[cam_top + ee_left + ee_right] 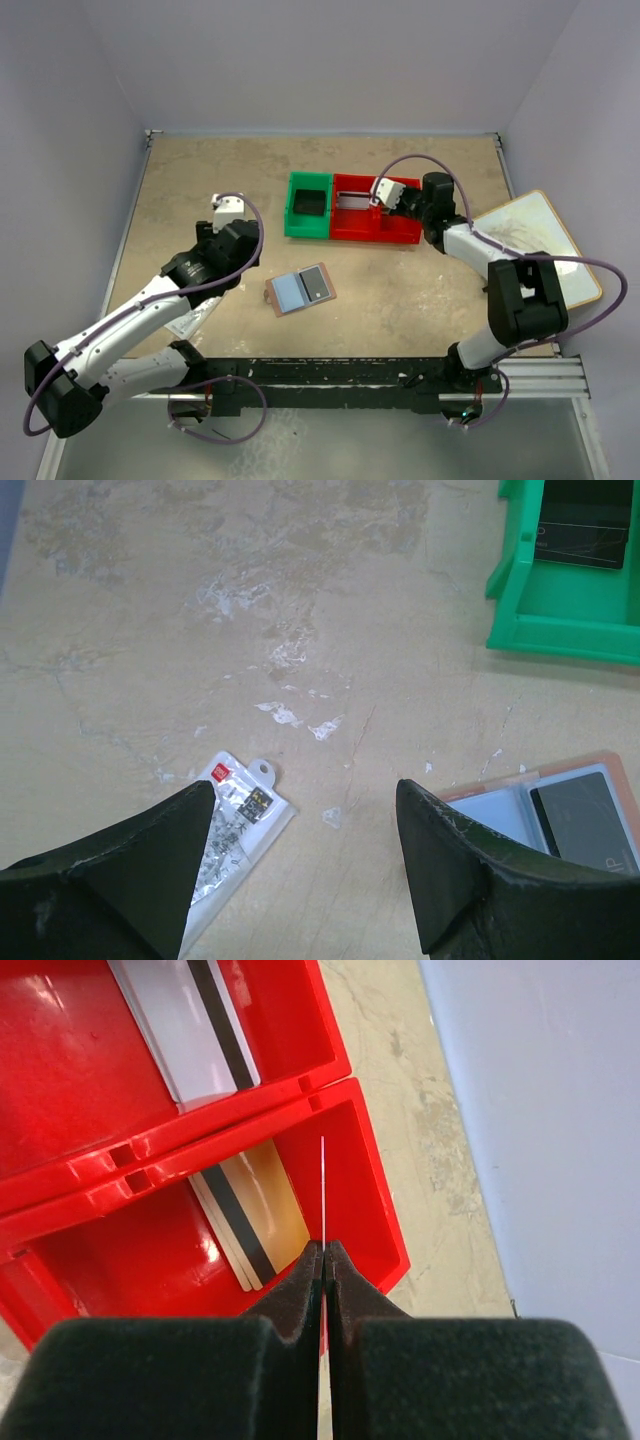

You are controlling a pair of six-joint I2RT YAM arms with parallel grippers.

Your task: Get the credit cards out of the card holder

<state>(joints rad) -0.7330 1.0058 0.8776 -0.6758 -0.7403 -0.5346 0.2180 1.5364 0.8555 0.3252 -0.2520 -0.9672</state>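
Table (420,290): card holder (300,290) lies open at centre, one dark card (314,284) seated inside. Red bin (380,1210): right jaws pinch a thin card (323,1185) edge-on above it. Recommend lowering clear of the wall before release. Left jaws spread, idle.

Right claw (324,1252) pinches a card (323,1185) edge-on above red bin (372,1200).

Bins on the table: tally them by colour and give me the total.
Green bin: 1
Red bins: 2
Total: 3
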